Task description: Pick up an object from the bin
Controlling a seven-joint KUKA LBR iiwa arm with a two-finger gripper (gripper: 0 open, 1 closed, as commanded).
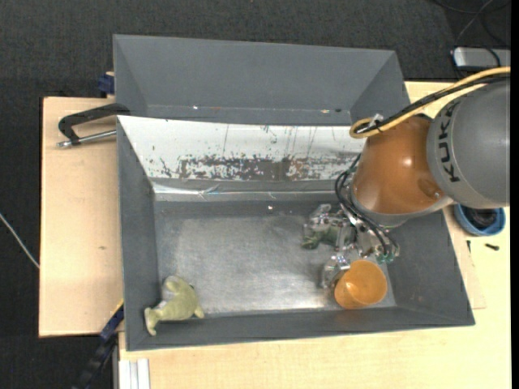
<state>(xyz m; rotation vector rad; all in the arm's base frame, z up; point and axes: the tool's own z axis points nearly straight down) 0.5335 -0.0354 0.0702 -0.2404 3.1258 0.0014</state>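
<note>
A robot arm reaches from the right into a grey metal bin (235, 258), its gripper (325, 251) low over the floor in the right half. The two fingers (319, 227) stand spread, one farther and one nearer, with a small grey-green object between them, by the farther one. An orange round thing (360, 285), perhaps a small cup or ball, lies just beside the nearer finger, close to the near right corner. A pale yellow-green toy animal (173, 301) lies well apart in the near left corner.

The orange thing is another possible pick. To take it cleanly, the gripper likely needs to shift nearer and rightward until the fingers straddle it, then close squarely across its middle. Being round, it may roll away from a glancing touch. The near wall leaves little room for the outer finger.
</note>
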